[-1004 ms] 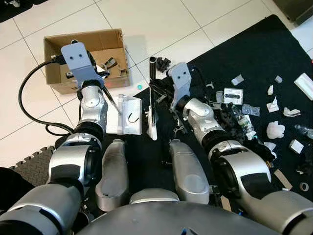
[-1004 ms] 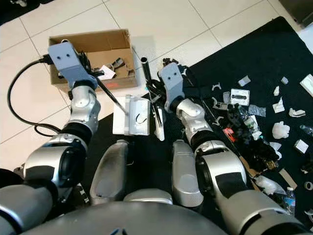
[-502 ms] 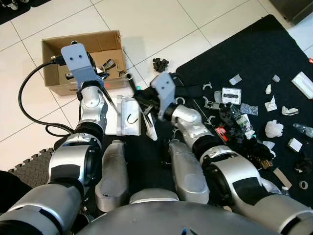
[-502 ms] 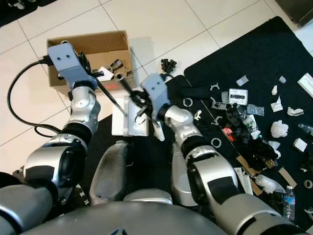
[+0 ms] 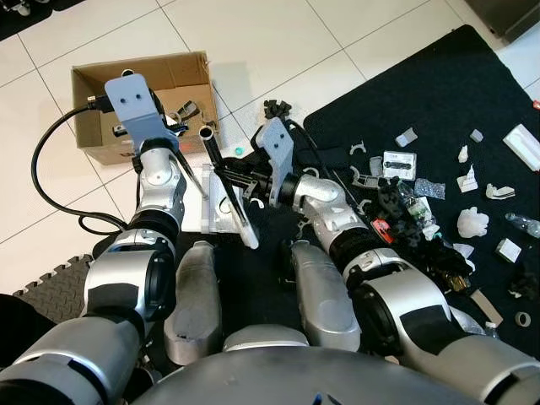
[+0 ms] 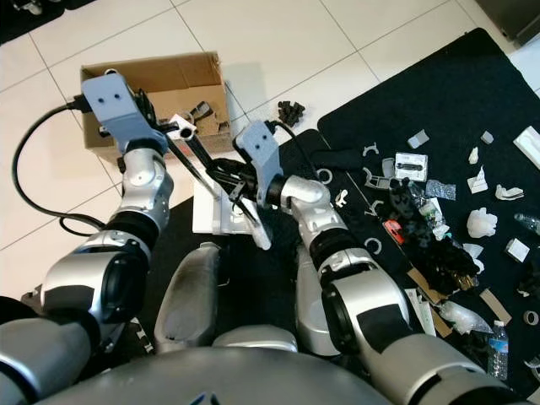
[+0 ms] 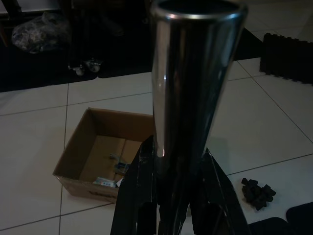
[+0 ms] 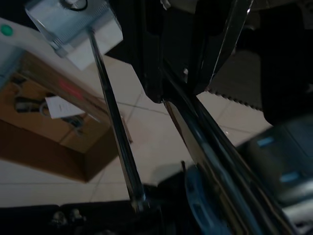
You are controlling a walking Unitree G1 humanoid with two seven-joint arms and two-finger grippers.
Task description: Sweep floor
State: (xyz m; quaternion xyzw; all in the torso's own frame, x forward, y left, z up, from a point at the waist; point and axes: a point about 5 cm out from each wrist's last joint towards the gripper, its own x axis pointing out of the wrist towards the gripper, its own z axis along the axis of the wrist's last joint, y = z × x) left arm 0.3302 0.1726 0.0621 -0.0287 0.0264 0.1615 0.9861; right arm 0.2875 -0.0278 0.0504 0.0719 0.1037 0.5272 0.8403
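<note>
- The right gripper (image 5: 226, 171) is clamping the metal broom handle (image 5: 221, 175), its fingers closed around the tube; the broom is slanting from its open top end near the box down to a white head (image 5: 250, 239) on the black mat (image 5: 472, 93).
- The left gripper (image 5: 173, 125) is gripping the thin rod of the white dustpan (image 5: 221, 202), which is lying flat at the mat's edge, partly on the tile floor (image 5: 278, 42).
- The two shafts are running side by side close together between the grippers; a careless stroke is likely to knock the rod and twist the dustpan out of line.
- The broom head is sitting just beside the dustpan, well apart from the scattered debris (image 5: 422, 194); a short stroke is likely to gather nothing.
- The cardboard box (image 5: 93, 93) is standing just behind the left gripper; the handle's top end is likely to pass over it on a backswing.
- A small black clump (image 5: 272, 109) is lying on the tile beyond the mat and is at risk of being missed.
- The black cable (image 5: 46, 181) is looping in the air beside the left arm and could snag.
</note>
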